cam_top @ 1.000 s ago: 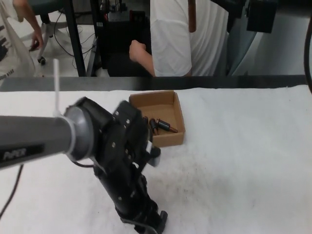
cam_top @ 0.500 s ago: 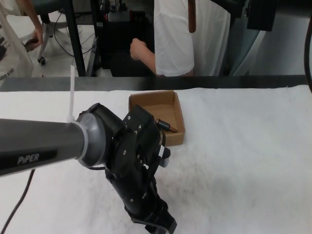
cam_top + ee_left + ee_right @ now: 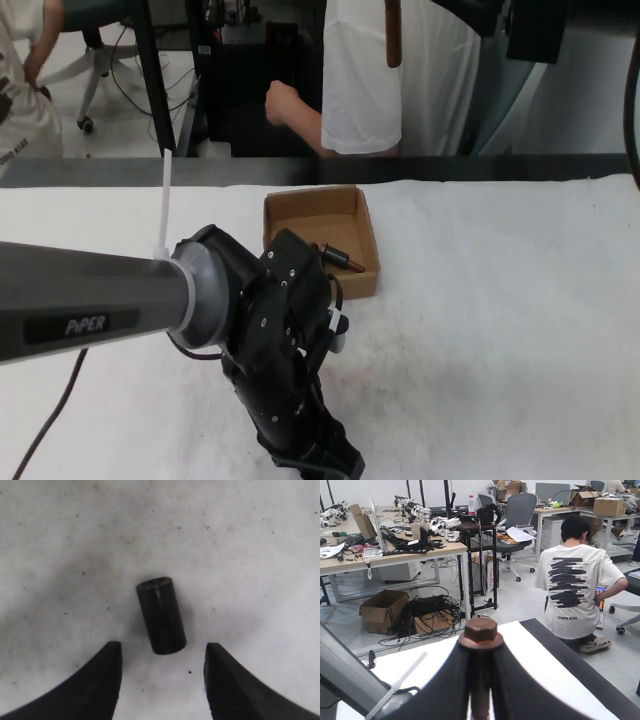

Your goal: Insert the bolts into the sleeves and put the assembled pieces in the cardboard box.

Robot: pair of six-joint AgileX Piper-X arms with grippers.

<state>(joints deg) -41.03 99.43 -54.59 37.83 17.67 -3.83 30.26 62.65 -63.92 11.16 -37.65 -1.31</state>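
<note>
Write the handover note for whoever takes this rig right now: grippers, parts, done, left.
Left gripper: open, over a black sleeve that lies on the white cloth; its fingers flank one end of the sleeve without touching it.
Right gripper: shut on a bolt, head above the fingertips, held up off the bench.
Cardboard box: on the cloth toward the bench's far edge.
Done: at least one assembled piece is in the box; an arm hides part of the inside.
Left: grasp the sleeve, insert the bolt, put the piece in the box.
</note>
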